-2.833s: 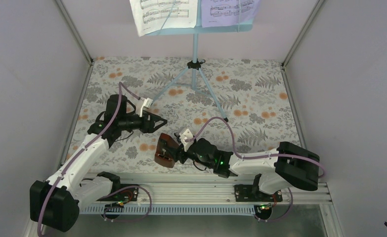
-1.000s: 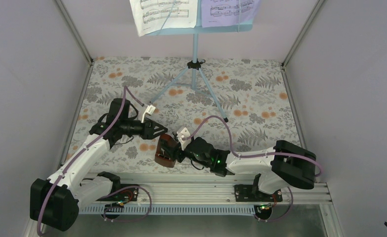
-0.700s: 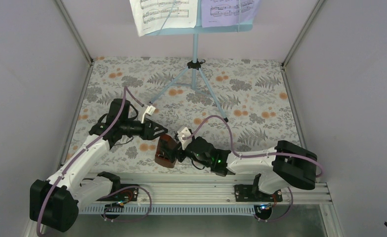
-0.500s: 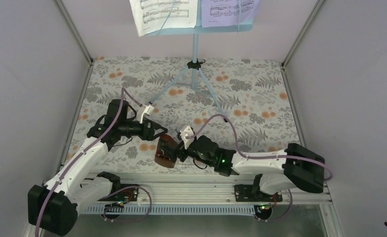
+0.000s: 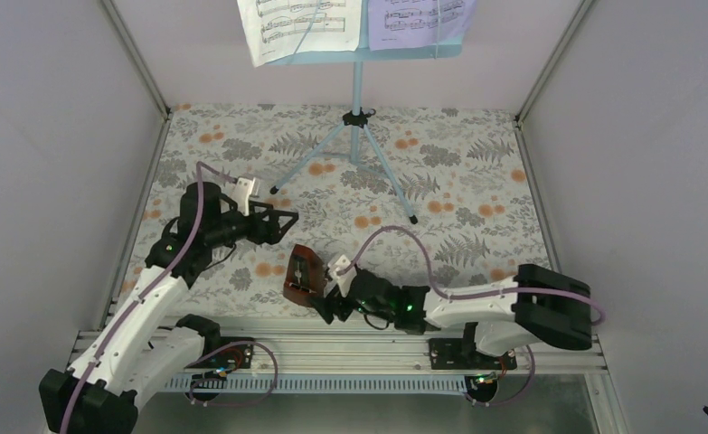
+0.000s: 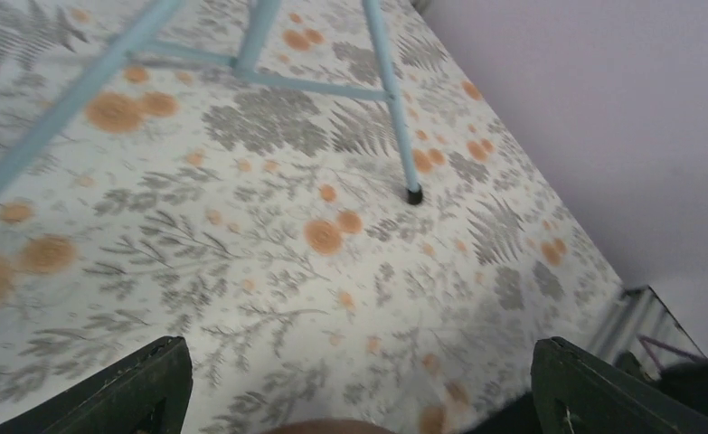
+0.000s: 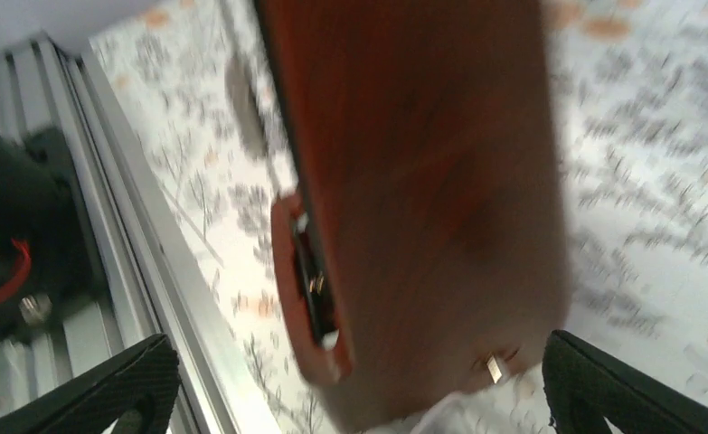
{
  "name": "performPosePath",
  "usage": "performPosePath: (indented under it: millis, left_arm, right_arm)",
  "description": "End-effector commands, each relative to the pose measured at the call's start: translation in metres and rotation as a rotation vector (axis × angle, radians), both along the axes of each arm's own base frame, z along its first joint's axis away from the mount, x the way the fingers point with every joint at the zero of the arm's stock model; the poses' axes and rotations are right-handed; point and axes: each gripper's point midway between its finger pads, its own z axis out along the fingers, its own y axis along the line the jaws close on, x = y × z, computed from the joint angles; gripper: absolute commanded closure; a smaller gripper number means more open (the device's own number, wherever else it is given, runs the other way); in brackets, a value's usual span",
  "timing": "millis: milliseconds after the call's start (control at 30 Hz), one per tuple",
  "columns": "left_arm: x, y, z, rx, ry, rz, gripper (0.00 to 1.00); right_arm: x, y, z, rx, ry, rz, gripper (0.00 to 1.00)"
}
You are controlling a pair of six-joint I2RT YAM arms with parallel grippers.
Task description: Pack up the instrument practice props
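Currently, the left gripper [image 5: 282, 226] is held with its jaws spread wide and nothing between them; the reddish-brown metronome [image 5: 301, 274] is seen just below and ahead of them. The right gripper [image 5: 323, 303] is likewise spread wide, the metronome directly ahead, not clamped. The light-blue music stand [image 5: 356, 90] is set well beyond both.

No words or numbers can be read; the white paper sheet-music page [image 5: 300, 27] and the lavender paper page [image 5: 418, 20] at twelve o'clock show only notes.
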Motion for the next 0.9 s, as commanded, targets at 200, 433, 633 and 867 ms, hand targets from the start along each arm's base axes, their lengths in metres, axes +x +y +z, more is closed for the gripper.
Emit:
performPosePath:
  millis: [200, 433, 633, 867]
  left_arm:
    - [0.05, 0.016, 0.059, 0.098, -0.206, 0.145, 0.06]
    - [0.059, 0.022, 0.057, 0.136, -0.226, 0.174, 0.05]
    - [0.061, 0.027, 0.051, 0.162, -0.227, 0.193, 0.05]
    - [0.064, 0.034, 0.055, 0.189, -0.252, 0.23, 0.05]
  right_arm:
    - [-0.004, 0.009, -0.04, -0.141, -0.004, -0.098, 0.03]
    - [0.011, 0.001, -0.05, -0.185, 0.012, -0.216, 0.0]
    - [0.035, -0.019, -0.053, -0.22, 0.006, -0.361, 0.0]
    - [0.079, -0.045, -0.044, -0.215, -0.011, -0.473, 0.0]
